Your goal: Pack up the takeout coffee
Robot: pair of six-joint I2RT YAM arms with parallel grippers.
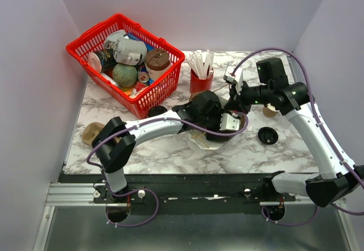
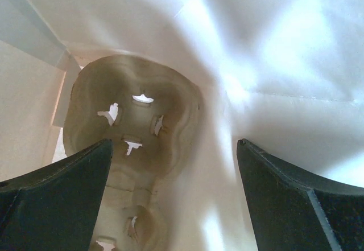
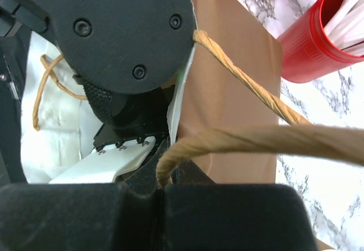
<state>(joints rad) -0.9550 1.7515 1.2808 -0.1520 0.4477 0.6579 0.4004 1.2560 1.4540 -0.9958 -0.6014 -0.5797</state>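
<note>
A robotics lab cell dressed as a shop counter: plain pale lilac walls (image 1: 199, 12) box in a marble-patterned surface (image 1: 170, 154), two black-and-white robot arms (image 1: 153, 128) (image 1: 318, 140) bolt to a metal rail (image 1: 71, 193) at six o'clock, and a red plastic shopping basket (image 1: 149, 96) of groceries sits at ten o'clock.

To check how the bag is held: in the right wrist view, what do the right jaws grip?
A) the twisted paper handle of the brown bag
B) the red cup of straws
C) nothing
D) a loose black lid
A: the twisted paper handle of the brown paper bag runs straight into the closed jaws of the right gripper at the bottom of that view.
</note>
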